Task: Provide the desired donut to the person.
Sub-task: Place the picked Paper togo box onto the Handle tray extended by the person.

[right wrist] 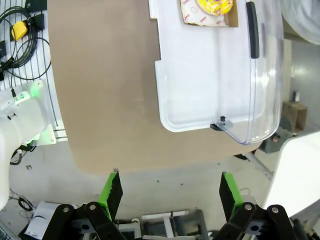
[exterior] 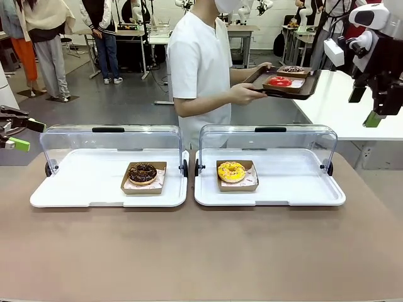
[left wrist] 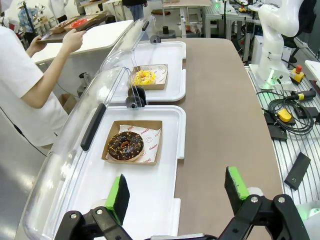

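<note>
A chocolate donut (exterior: 143, 173) in a cardboard box lies in the left white tray (exterior: 75, 189). A yellow donut (exterior: 232, 171) in its box lies in the right white tray (exterior: 296, 189). Both clear lids stand open. The person (exterior: 200, 63) in a white shirt stands at the far side, holding a dark brown serving tray (exterior: 303, 91) with a red donut (exterior: 280, 82) and a dark sprinkled one. My left gripper (exterior: 26, 134) hovers open at the left edge, above the chocolate donut (left wrist: 126, 146)'s tray. Up at the right, my right gripper (exterior: 368, 107) is open, off the table's end, with the yellow donut (right wrist: 215, 6) far ahead.
The open lids (exterior: 113, 141) rise like walls along the far side of both trays. Brown tabletop (exterior: 201, 251) lies in front of the trays. A white table (exterior: 340, 104) stands behind at the right. Cables and the other arm's base (left wrist: 272, 55) lie past the table edge.
</note>
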`<state>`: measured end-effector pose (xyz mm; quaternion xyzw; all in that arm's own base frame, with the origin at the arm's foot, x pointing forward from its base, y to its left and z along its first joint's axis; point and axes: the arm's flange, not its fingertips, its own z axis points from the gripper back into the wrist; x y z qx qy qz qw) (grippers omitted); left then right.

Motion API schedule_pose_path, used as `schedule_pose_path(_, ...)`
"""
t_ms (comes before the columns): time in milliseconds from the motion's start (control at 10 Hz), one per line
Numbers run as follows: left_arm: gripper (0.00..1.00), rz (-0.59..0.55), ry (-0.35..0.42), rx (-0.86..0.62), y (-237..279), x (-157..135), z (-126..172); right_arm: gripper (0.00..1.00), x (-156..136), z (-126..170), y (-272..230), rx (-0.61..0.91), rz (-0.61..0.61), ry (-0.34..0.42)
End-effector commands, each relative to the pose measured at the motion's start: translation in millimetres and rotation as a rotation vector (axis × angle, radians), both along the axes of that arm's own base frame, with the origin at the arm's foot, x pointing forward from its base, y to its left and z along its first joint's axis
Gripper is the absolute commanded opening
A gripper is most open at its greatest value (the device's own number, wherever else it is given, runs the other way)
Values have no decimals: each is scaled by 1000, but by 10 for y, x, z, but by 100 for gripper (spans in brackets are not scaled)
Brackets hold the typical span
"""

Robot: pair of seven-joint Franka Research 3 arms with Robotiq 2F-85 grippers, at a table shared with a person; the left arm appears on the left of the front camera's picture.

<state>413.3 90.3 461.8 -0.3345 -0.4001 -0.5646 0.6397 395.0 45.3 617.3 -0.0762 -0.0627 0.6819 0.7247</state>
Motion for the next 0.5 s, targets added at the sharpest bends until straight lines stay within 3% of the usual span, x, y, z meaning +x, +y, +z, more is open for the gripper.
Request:
schedule_pose_path(0, 100, 0, -3, -3, 8, -9, 13, 100, -6, -3, -6, 3, 17, 6)
schedule_pose_path(100, 100, 0, -3, -3, 8, -9, 13, 100, 0, 0, 0, 0, 0, 0)
schedule_pose_path(200, 100, 0, -3, -3, 8, -9, 13, 100, 221, -33, -320, 170, -15, 72)
schedule_pose_path(400, 100, 0, -3, -3, 8, -9, 13, 100, 592, -418, -975, 372, -69, 135)
